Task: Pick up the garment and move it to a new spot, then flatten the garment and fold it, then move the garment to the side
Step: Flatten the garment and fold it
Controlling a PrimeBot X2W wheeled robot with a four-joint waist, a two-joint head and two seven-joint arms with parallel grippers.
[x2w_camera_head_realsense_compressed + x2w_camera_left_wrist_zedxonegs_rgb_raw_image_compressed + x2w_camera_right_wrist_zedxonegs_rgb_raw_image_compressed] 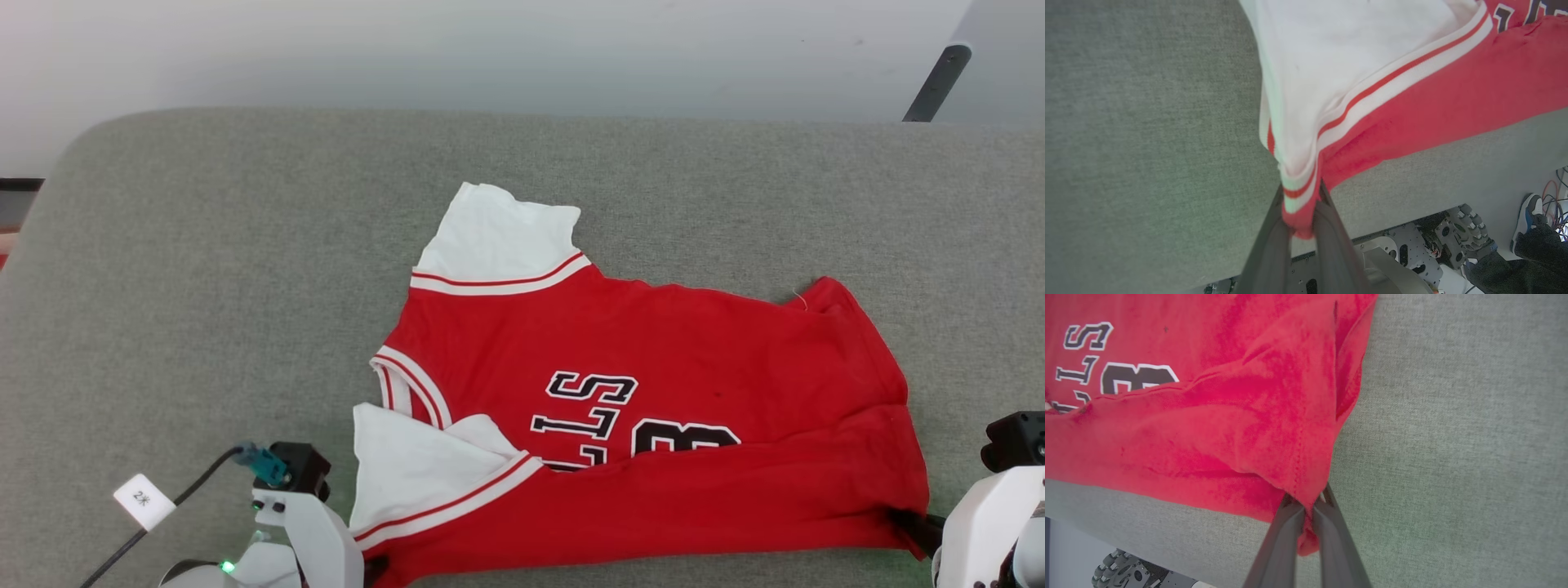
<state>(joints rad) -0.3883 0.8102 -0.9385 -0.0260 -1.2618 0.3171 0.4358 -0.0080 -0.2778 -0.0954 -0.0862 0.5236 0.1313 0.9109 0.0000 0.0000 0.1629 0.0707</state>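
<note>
Left gripper (1300,196) low left, fingers clamped on garment (1412,102); right gripper (1308,500) low right, clamped likewise

The shirt (694,343) is bright red with plain white sleeves (498,233). The trim (498,282) at neck and armholes is white with thin red stripes, and the lettering (592,400) is black outlined in white. The table (204,286) is a flecked grey-green weave. The left gripper (1301,192) and right gripper (1306,496) have dark grey fingers (1282,547) on white arms (322,531). A black cable (188,490) carries a white tag (143,500).
</note>
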